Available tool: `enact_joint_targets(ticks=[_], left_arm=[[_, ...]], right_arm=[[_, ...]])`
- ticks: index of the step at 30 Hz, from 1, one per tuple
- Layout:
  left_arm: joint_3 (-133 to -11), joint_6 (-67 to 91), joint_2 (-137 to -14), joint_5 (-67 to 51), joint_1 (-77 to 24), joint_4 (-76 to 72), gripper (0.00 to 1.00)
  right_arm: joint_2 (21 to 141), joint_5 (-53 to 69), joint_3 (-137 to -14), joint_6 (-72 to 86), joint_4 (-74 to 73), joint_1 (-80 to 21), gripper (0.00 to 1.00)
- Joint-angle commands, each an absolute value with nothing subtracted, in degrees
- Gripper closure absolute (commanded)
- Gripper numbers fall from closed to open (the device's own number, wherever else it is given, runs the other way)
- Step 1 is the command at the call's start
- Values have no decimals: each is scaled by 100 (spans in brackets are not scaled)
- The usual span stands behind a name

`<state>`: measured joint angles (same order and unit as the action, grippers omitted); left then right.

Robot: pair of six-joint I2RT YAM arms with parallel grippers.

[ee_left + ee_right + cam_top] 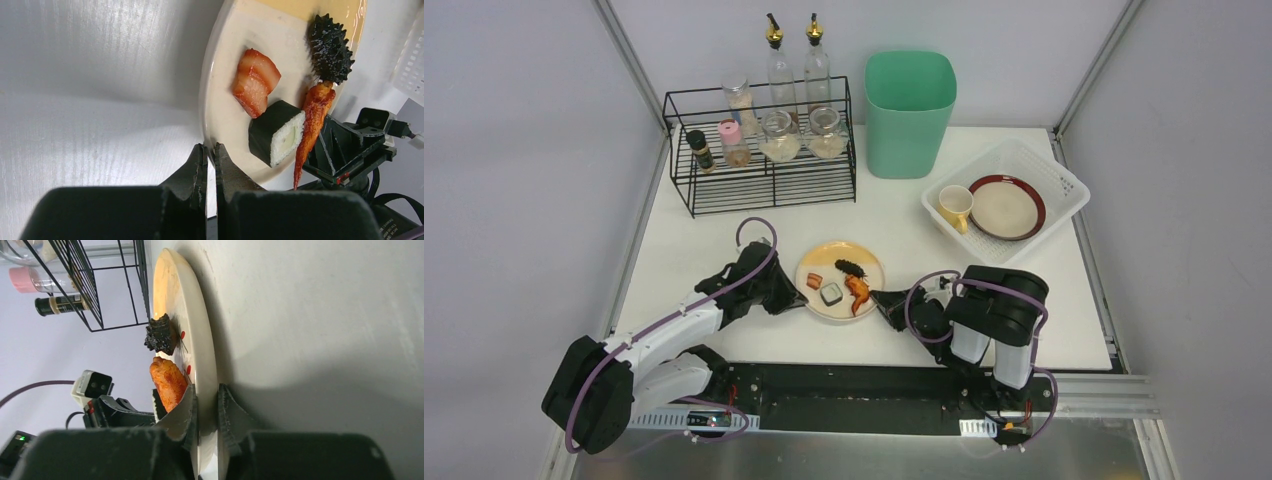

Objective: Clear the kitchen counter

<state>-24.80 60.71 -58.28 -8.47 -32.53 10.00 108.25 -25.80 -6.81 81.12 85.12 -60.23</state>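
From above, the white tabletop [904, 215] fills the middle of the view between grey rails. A black wire rack [764, 185] of jars and bottles stands at its far left and a green bin [909, 110] at the back. At the right, a white basket [1052, 168] holds a cup [955, 205] and a red-rimmed dish [1007, 207]. Near the front edge lies a yellow plate [829, 258] with four food pieces. The left tool [792, 297] meets its left rim and the right tool [882, 298] its right rim. At this size the jaws cannot be made out.

The left wrist camera shows the left tool's dark fingers [197, 170] almost together, pinching the plate's rim. The housing at the bottom cuts off their bases. On the plate sit red-brown striped slices [256, 80], a black-wrapped rice roll [277, 132], a black spiky piece [329, 47] and a long orange piece [312, 117]. The top edge crops the far rim.

The right wrist camera sees the plate edge-on. The right tool's fingers [186, 412] sit against both faces of the rim, closed on it. Only the spiky and orange pieces and part of the rice roll show; the striped slices are hidden. Whether the plate rests on the tabletop or hangs above it cannot be told.
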Motion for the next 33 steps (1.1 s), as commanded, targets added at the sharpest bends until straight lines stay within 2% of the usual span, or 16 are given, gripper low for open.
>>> enact_joint_targets(ticks=[1, 6, 17, 28, 33], left_arm=[[-2563, 5979, -5799, -1447, -3340, 650, 100], [-2636, 5756, -5735, -1480, -3340, 700, 99], [-2716, 5535, -5551, -1441, -3340, 978, 64], [-2903, 5362, -5041, -1225, -3340, 1534, 54], [-3155, 5234, -4609, -1041, -3340, 1999, 52]], right_arm=[[10765, -2490, -736, 7484, 7743, -5981, 100], [10483, -2568, -607, 7286, 7869, -5938, 100], [10444, -2191, -462, 7366, 8706, -5648, 100], [9783, -2035, -294, 7371, 8707, -5490, 100], [9320, -1916, -301, 7374, 8450, -5457, 100]])
